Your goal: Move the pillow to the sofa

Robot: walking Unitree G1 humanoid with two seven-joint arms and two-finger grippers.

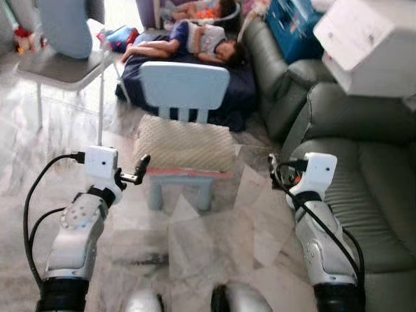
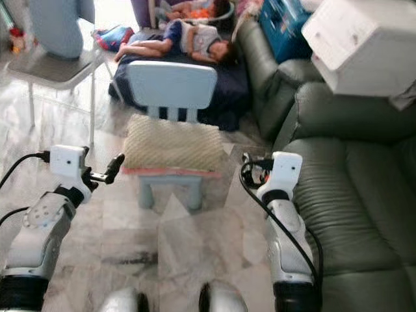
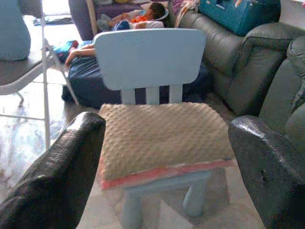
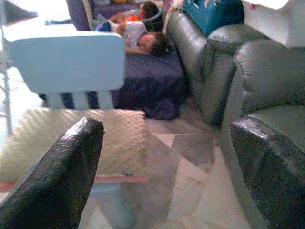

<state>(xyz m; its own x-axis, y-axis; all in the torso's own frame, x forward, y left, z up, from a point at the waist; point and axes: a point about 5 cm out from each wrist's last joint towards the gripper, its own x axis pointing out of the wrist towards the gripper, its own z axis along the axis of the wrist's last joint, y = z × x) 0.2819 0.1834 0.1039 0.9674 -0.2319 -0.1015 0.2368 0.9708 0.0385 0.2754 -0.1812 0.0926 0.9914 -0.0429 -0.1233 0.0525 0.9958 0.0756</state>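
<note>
A beige bumpy pillow with a pink edge lies flat on the seat of a small light-blue child's chair straight ahead. My left gripper hovers open well short of the pillow, its fingers framing the pillow in the left wrist view. My right gripper is held open to the right of the chair, clear of the pillow. The grey-green leather sofa stands along the right side.
A person lies on a dark blue mattress on the floor behind the chair. A grey folding chair stands at far left. A white box and a blue case rest on the sofa's far sections. Marble floor around.
</note>
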